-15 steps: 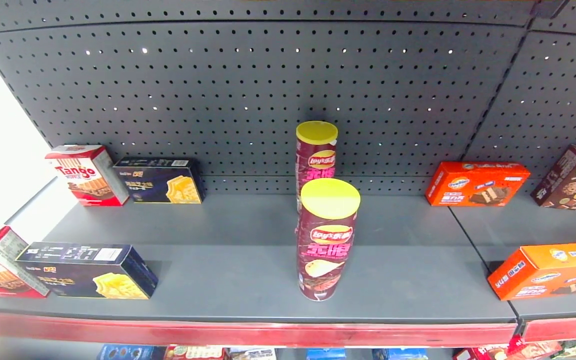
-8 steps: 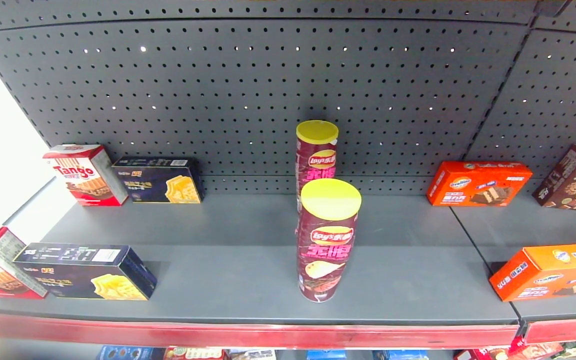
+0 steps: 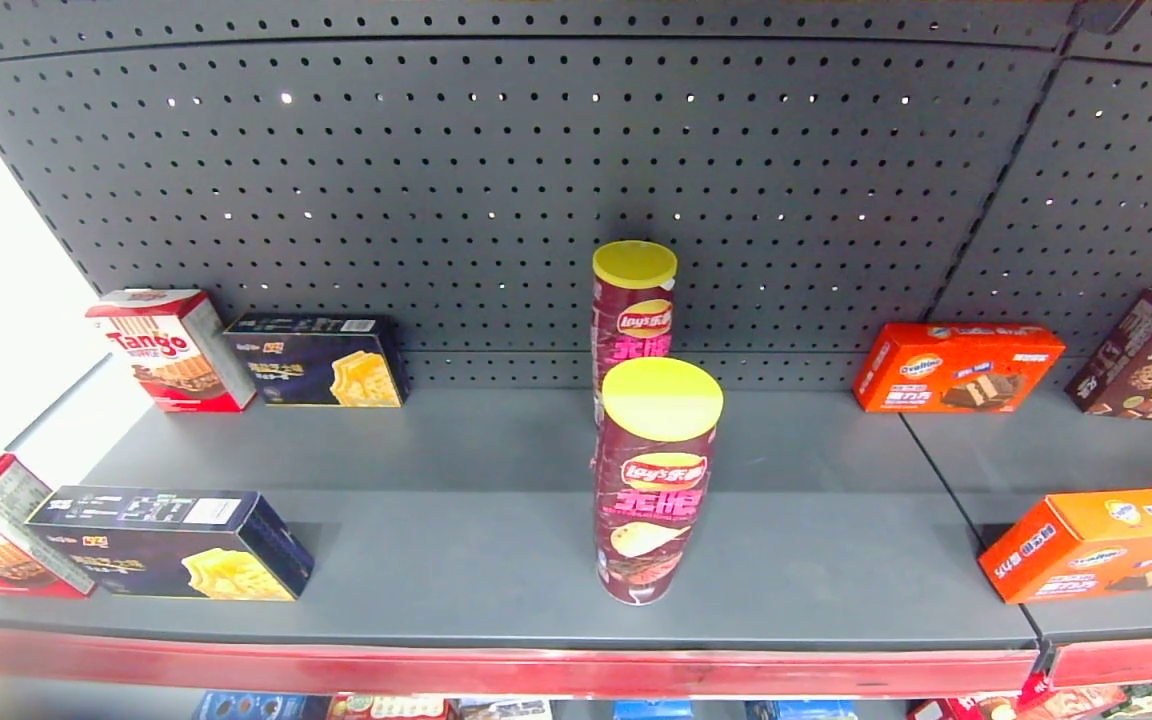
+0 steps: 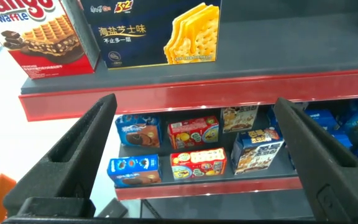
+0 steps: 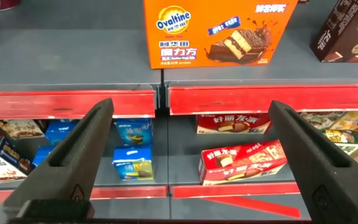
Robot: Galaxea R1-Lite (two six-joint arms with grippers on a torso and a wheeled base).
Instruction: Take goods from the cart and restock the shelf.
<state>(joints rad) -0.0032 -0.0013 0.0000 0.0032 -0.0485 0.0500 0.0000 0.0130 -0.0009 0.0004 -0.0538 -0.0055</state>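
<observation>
- Head view: two yellow-lidded chip cans stand upright mid-shelf, the front can [image 3: 654,490] near the edge and the rear can [image 3: 633,300] by the pegboard [image 3: 436,200].
- The shelf [image 3: 456,540] also carries a navy cracker box [image 3: 171,540] at the left and an orange box [image 3: 1101,540] at the right.
- Facing the shelf's front edge under the navy cracker box, the left gripper [image 4: 194,106] has its jaws spread wide and empty.
- Under the orange box, the right gripper [image 5: 191,107] has its jaws likewise released.

The left gripper [image 4: 194,102] hangs with its two black fingers [image 4: 73,155] spread wide apart, low in front of the shelf [image 4: 229,90]. A dark blue cracker box [image 4: 154,31] stands on the shelf just beside a red waffle box [image 4: 42,37], both near its red front edge. On the lower shelf [image 4: 210,183], small snack boxes [image 4: 193,132] are stacked in rows.
</observation>
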